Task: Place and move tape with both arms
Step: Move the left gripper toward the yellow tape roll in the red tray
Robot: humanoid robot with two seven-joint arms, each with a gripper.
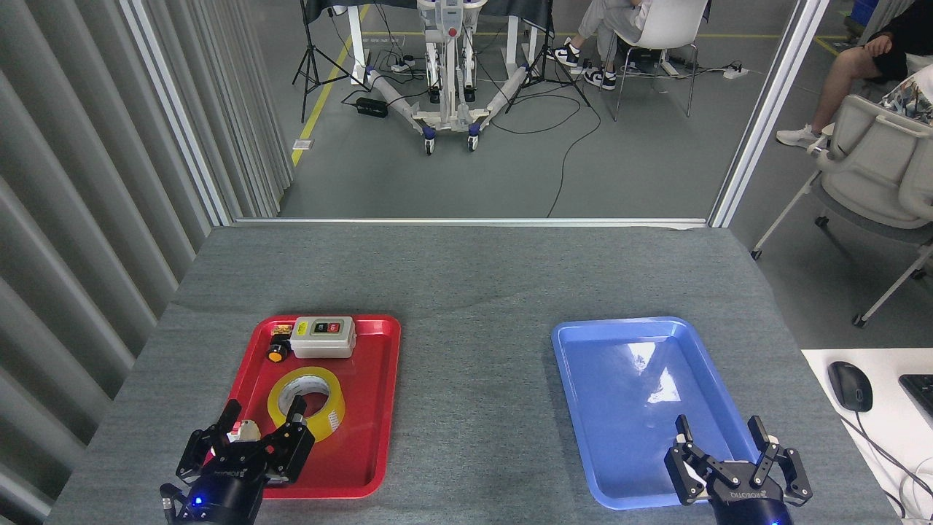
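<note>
Lying flat in the red tray (379, 408), the tape (306, 396) sits just ahead of the left hand (262, 415), slightly toward its right side. The left hand is open; its right finger (295, 410) overlaps the near inner edge of the roll in this view, and contact cannot be confirmed. A small pale object (248, 430) shows between the spread fingers of the left hand. Beyond the tape, farther from the left hand, a grey switch box (323, 336) with a green and a red button rests at the far end of the red tray, with a small black-and-yellow part (276, 354) just beside it on its left.

The right hand (721, 432) is open and holds nothing. It is positioned over the near end of the blue tray (576, 408), which extends ahead of it. Both trays rest on the grey tabletop (474, 292), well apart from each other, the red one ahead of the left hand and the blue one ahead of the right hand.
</note>
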